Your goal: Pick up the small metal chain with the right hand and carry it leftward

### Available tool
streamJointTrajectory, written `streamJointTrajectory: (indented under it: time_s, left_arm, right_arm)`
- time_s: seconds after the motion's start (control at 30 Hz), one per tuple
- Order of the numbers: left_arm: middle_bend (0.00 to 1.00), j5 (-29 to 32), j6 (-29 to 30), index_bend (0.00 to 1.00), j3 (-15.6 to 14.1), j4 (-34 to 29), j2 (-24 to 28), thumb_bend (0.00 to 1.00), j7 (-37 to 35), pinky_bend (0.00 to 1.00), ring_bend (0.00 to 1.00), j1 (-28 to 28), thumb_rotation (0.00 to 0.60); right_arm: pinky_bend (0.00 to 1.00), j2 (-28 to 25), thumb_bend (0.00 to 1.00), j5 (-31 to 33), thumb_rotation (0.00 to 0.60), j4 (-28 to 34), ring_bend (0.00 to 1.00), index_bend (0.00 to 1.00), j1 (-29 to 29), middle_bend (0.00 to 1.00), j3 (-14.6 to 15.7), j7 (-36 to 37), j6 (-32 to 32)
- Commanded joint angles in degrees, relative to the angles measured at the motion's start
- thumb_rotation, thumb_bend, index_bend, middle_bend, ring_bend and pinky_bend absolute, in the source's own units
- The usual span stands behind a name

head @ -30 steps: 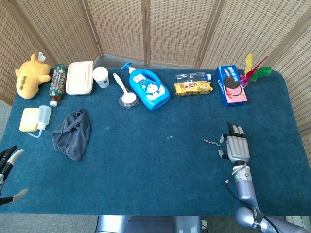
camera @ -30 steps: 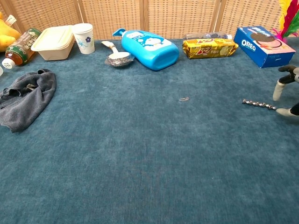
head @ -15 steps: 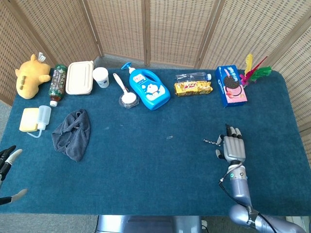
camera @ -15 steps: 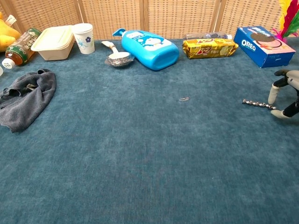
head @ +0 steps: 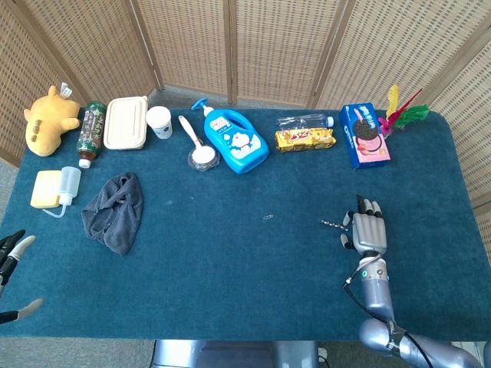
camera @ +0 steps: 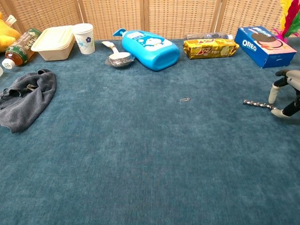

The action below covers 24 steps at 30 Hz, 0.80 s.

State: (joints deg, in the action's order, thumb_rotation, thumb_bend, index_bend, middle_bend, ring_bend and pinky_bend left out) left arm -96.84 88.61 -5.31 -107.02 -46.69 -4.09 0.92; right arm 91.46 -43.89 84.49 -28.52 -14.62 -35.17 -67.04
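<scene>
Blue table [head: 230, 253], lower right: right hand [head: 370, 232] with fingers spread by small chain [camera: 258, 105], ready to pinch it next

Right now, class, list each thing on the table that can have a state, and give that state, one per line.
Small metal chain: flat on table, stretched straight.
Right robot hand: at chain's end, fingers spread.
Left robot hand: idle at the table edge.
Lunch box: lid closed.
Grey cloth: crumpled.

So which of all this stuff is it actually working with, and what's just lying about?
In use: small metal chain; right hand, right beside it.

Lying about: grey cloth, blue detergent bottle, Oreo box, paper clip, plush toy.
</scene>
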Motion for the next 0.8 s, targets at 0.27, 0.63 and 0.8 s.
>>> streamJointTrajectory:
  time_s: [0.27, 0.63, 0.8]
  left_arm:
    - [0.00, 0.1, 0.2, 0.00, 0.0, 0.1, 0.2, 0.20, -0.4, 0.07, 0.00, 0.1, 0.600]
    - [0.00, -0.1, 0.5, 0.00, 0.0, 0.2, 0.3, 0.20, -1.0, 0.07, 0.00, 0.2, 0.600]
    - [0.00, 0.0, 0.6, 0.00, 0.0, 0.3, 0.3, 0.20, -1.0, 0.07, 0.00, 0.2, 0.600]
  right_arm:
    - [0.00, 0.4, 0.37, 0.4, 0.600, -0.9, 0.00, 0.46, -0.6, 0.00, 0.5, -0.1, 0.1]
    - [0.00, 0.9, 0.37, -0.3, 0.600, -1.9, 0.00, 0.48, -0.8, 0.00, 1.3, 1.0, 0.1]
    - [0.00, 1.0, 0.37, -0.4, 0.600, -2.0, 0.00, 0.48, -0.9, 0.00, 1.4, 1.0, 0.0]
